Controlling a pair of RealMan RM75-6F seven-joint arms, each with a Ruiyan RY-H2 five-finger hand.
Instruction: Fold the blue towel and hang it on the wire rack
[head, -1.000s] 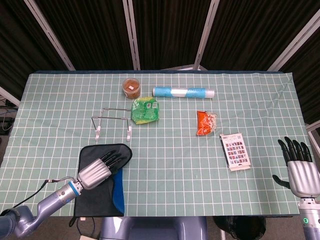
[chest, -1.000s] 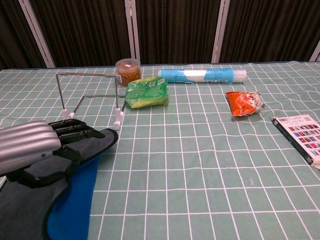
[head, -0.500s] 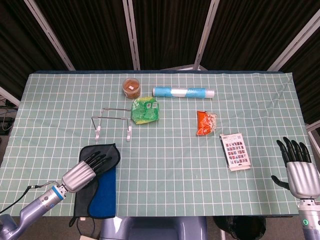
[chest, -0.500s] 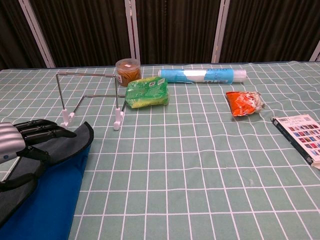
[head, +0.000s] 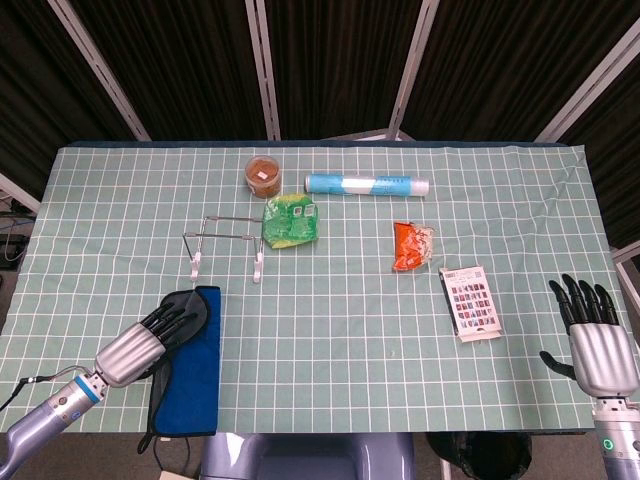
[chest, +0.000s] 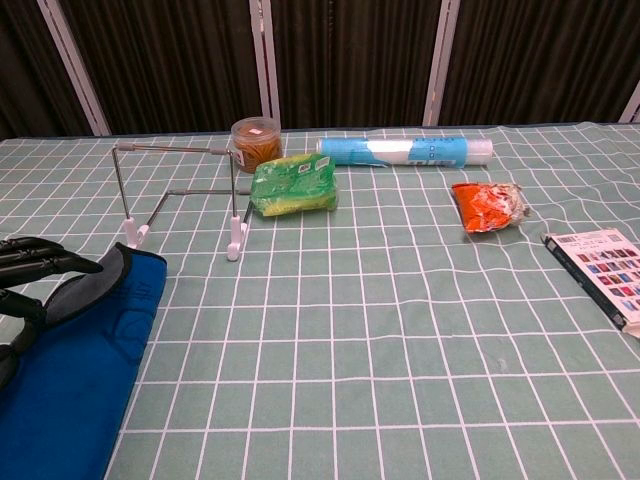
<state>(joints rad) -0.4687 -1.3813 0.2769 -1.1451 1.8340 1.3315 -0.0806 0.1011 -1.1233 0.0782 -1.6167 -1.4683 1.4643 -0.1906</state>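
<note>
The blue towel (head: 196, 361) lies at the table's front left corner, blue face up, with a dark grey flap along its left edge (chest: 85, 285). My left hand (head: 140, 345) grips that grey flap, fingers (chest: 35, 262) above it and thumb beneath. The wire rack (head: 225, 245) stands upright just beyond the towel, also seen in the chest view (chest: 180, 195), with nothing on it. My right hand (head: 595, 335) hovers at the far right table edge, fingers spread, holding nothing; the chest view does not show it.
Behind the rack sit a brown jar (head: 264, 176) and a green packet (head: 291, 221) touching the rack's right side. A blue-white roll (head: 367, 184), an orange packet (head: 411, 245) and a printed booklet (head: 471, 302) lie to the right.
My left hand has drawn back to the left with the grey flap, and the towel now shows mostly blue in a narrower strip. The right hand has barely shifted.
</note>
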